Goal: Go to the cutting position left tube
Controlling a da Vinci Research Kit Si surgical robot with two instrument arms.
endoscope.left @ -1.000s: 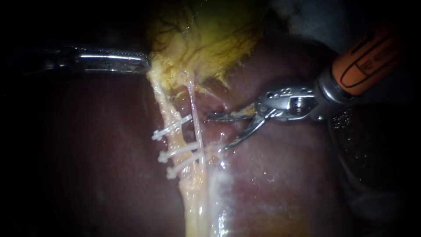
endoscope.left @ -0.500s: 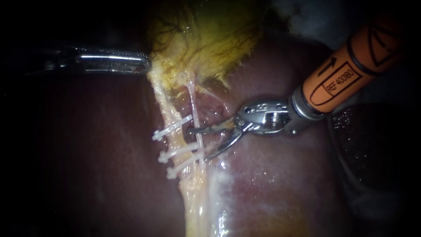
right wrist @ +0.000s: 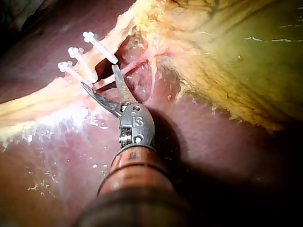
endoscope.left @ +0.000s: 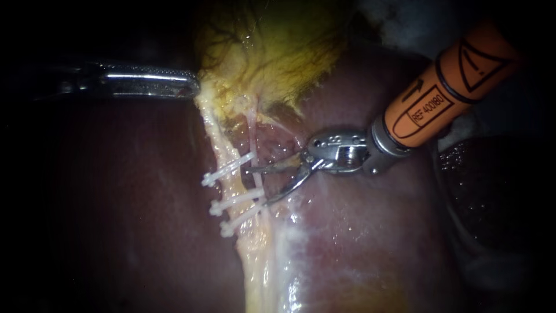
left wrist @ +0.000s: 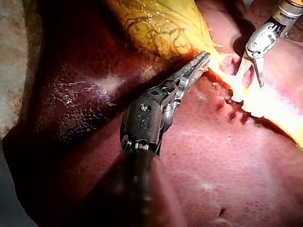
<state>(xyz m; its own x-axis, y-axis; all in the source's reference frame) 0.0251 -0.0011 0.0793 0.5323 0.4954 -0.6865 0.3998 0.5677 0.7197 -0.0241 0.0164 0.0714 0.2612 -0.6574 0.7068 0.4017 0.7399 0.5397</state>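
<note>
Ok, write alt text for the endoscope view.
My right instrument, jaws open, reaches the pale tubes between the top clip and two lower clips. My left instrument grips the yellow gallbladder at its edge above; dark red liver lies all around.

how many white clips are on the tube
3, stacked across the pale yellowish tube: top white plastic clip, middle clip just below, bottom clip close under it. None looks hidden.
</note>
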